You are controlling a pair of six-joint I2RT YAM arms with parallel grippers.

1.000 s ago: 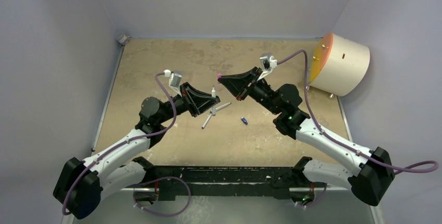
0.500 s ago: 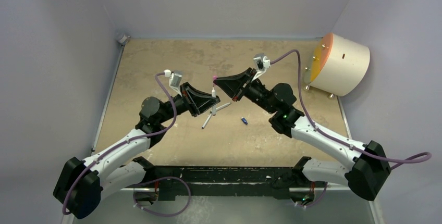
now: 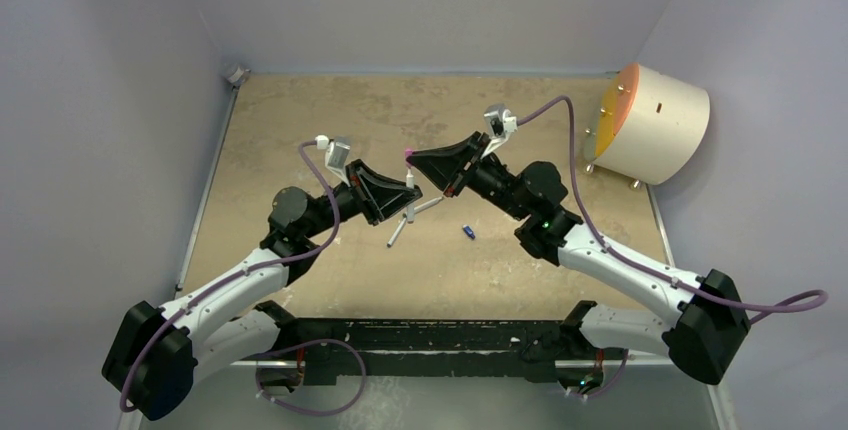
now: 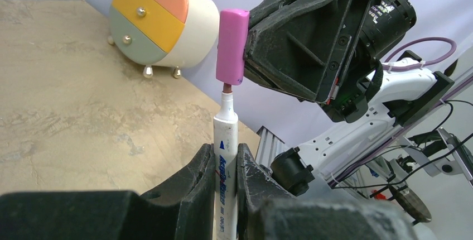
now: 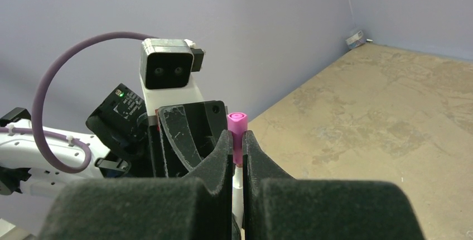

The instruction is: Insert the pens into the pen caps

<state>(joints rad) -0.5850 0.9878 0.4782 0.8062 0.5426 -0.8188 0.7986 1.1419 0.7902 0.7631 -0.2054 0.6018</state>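
The left fingers (image 4: pixel 201 174) clamp an upright white-grey marker pen (image 4: pixel 225 139); the right fingers (image 5: pixel 221 157) pinch a stubby pink plastic cap (image 4: pixel 232 44) directly atop its tip.

The pen (image 4: pixel 226 145) runs off the left wrist view's bottom edge.

White arms (image 3: pixel 225 285), black left gripper (image 3: pixel 411 190) and right gripper (image 3: pixel 418 158), purple cables (image 5: pixel 92 40)

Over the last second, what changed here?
The right hand, shut on the stubby pink plastic cap, slid toward the left hand until the cap sat just over the tip of the thin white marker pen. The left hand kept that pen upright; the small blue cap and loose pens stayed put.
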